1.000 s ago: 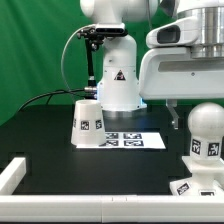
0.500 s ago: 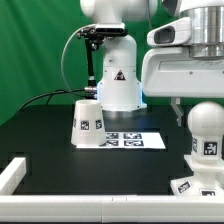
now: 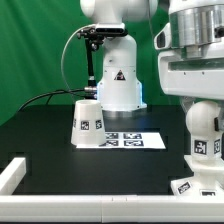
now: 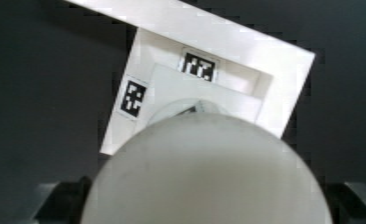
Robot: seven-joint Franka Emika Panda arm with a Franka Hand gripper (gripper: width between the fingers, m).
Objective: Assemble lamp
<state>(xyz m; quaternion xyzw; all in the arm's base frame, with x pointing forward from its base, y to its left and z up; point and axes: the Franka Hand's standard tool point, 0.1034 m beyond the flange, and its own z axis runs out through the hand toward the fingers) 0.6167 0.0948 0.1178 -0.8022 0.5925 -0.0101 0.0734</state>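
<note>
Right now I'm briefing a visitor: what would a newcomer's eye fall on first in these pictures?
The big white robot arm hangs at the exterior view's right, just above the rounded bulb, with the angular base at its foot. Left of centre, the cone shade stands on the black table, next to the flat marker board.

**Blurred bulb (image 4: 206, 170) close over base (image 4: 269, 65)**

The rounded white bulb looms soft-edged and near, hiding part of the angular white base beyond it. 2 black-and-white tags (image 4: 199, 67) show on the base. Black table (image 4: 38, 80) surrounds them.
</note>
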